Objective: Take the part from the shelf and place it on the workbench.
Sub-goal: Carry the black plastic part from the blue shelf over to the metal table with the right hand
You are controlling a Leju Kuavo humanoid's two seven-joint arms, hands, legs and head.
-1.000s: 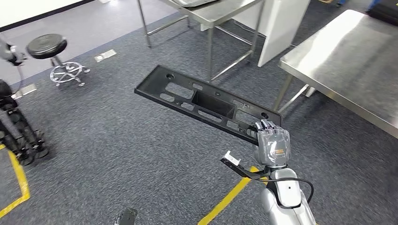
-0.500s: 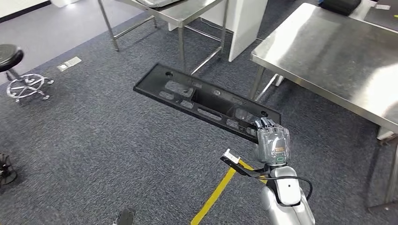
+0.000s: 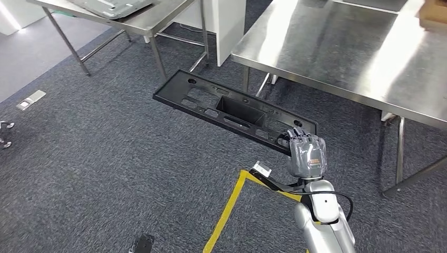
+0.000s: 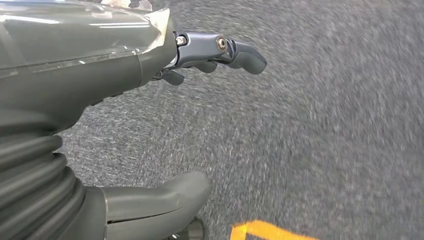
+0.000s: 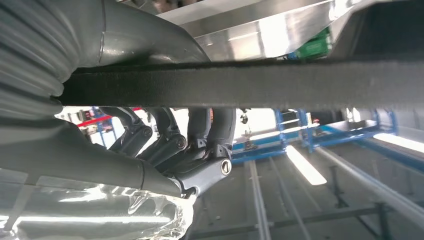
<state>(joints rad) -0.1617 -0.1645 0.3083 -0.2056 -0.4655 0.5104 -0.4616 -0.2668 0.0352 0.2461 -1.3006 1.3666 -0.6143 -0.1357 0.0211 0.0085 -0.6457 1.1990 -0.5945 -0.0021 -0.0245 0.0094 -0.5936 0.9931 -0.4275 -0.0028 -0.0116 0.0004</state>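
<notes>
The one long black plastic part with cut-outs is off the shelf, gripped at its near end by the right hand above grey carpet; setting it down remains. Two steel tables stand ahead. The left hand hangs with fingers apart, holding nothing.

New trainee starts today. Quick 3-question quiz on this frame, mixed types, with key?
1. True or false: the part already lies on the workbench.
2. Which hand holds the part? A) left B) right C) both
3. Fill in: the tape on the carpet is ____.

Key: 1 false, the right hand holds it by one end above the carpet. 2 B; the left hand holds nothing. 3 yellow.
</notes>
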